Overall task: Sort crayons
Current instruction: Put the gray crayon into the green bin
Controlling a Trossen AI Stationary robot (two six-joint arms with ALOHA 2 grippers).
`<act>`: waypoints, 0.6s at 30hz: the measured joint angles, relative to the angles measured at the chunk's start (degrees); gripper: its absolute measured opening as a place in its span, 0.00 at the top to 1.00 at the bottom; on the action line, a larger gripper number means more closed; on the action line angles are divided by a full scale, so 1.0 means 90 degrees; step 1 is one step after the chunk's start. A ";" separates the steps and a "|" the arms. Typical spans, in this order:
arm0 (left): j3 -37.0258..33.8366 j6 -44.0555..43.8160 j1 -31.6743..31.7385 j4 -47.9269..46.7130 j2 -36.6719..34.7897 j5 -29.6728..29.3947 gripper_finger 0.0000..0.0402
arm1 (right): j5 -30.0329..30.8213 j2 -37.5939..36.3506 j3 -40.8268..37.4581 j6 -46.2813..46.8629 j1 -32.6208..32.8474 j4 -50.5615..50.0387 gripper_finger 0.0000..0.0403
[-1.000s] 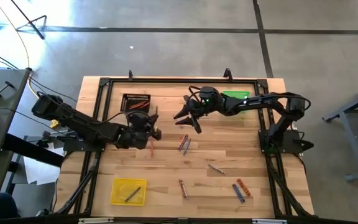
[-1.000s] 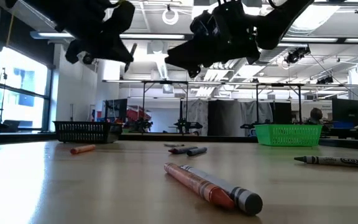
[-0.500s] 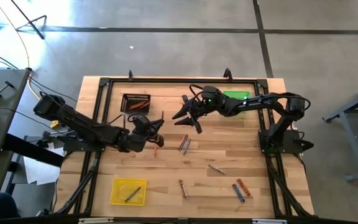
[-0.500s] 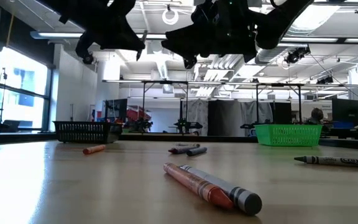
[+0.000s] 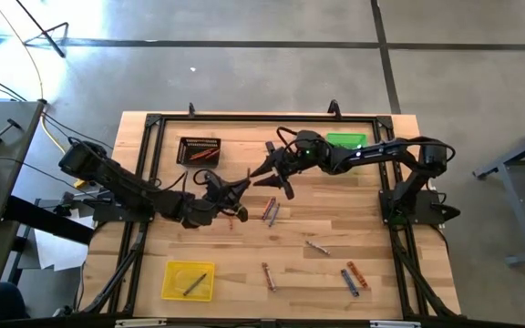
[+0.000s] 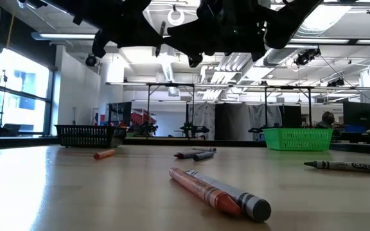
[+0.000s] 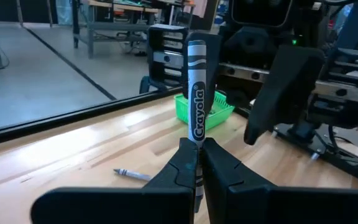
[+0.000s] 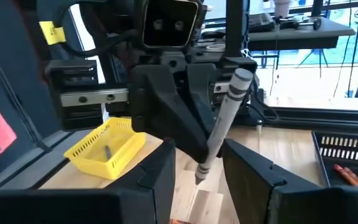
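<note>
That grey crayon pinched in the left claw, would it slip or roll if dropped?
The grey crayon looks stiff, standing straight above the left gripper. Its paper wrapper probably resists slipping. Being round, it would likely roll on the flat table. The right gripper waits open near it.

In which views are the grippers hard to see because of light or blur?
Low view: both arms are dark shapes against bright ceiling lights, with no detail. Left wrist view: the left gripper and its grey crayon are clear. Right wrist view: the right gripper looks soft.
</note>
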 joint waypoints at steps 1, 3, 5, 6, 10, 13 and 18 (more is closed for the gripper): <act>0.0000 0.0002 -0.0016 -0.0003 0.0000 -0.0014 1.00 | 0.0038 0.0000 0.0000 -0.0003 0.0000 0.0000 0.68; 0.0000 0.0002 -0.0042 -0.0001 0.0000 -0.0023 1.00 | 0.0157 0.0000 0.0000 -0.0008 0.0000 -0.0003 0.68; 0.0001 -0.0001 -0.0042 -0.0002 0.0000 -0.0023 1.00 | 0.0214 0.0000 0.0000 -0.0017 0.0000 -0.0002 0.68; 0.0000 -0.0015 -0.0042 -0.0003 0.0000 -0.0023 1.00 | 0.0229 0.0000 0.0000 -0.0022 0.0000 -0.0002 0.68; 0.0000 -0.0042 -0.0042 0.0018 0.0000 0.0012 1.00 | 0.0252 0.0000 0.0000 -0.0013 -0.0002 0.0034 0.68; 0.0000 0.0003 -0.0023 0.0181 0.0000 0.0172 1.00 | 0.0318 0.0000 0.0000 0.0021 0.0015 0.0155 0.68; 0.0001 0.0235 -0.0015 0.0384 0.0032 0.0245 1.00 | 0.0472 0.0000 0.0002 0.0133 0.0081 0.0325 0.68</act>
